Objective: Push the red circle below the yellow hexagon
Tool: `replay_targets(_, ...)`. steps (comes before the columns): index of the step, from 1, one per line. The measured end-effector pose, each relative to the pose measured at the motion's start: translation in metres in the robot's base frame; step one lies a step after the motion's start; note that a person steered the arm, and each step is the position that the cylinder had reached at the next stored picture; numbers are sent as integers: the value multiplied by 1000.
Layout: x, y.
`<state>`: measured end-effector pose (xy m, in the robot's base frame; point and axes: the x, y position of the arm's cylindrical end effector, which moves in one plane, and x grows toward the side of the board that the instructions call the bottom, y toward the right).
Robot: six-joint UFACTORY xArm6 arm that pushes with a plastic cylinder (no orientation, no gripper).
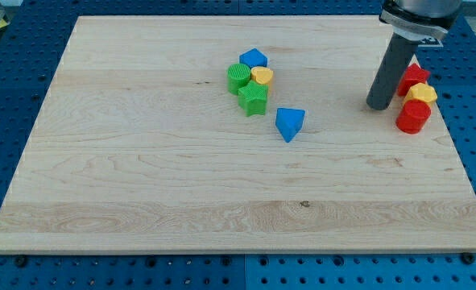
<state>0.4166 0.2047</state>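
Red circle (pixel 412 118) already sits at six o'clock of the yellow hexagon (pixel 421 93), touching it. Our tip (pixel 378 105), which has no fingers, stands at nine o'clock; a push could slide it off the worktop (pixel 141 177). A red block (pixel 414 76) hides partly behind the rod.

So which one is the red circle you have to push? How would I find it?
Look at the wooden board's right edge, where three blocks sit bunched just right of my tip. The red circle is the lowest one, nearest the view's bottom, right under the yellow hexagon. The other red block sits above the hexagon and isn't round.
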Motion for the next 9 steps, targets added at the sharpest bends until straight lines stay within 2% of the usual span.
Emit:
replay_targets(1, 18, 0)
replay_targets(4, 21, 24)
replay_targets(8, 61, 9)
replay_targets(9, 80, -10)
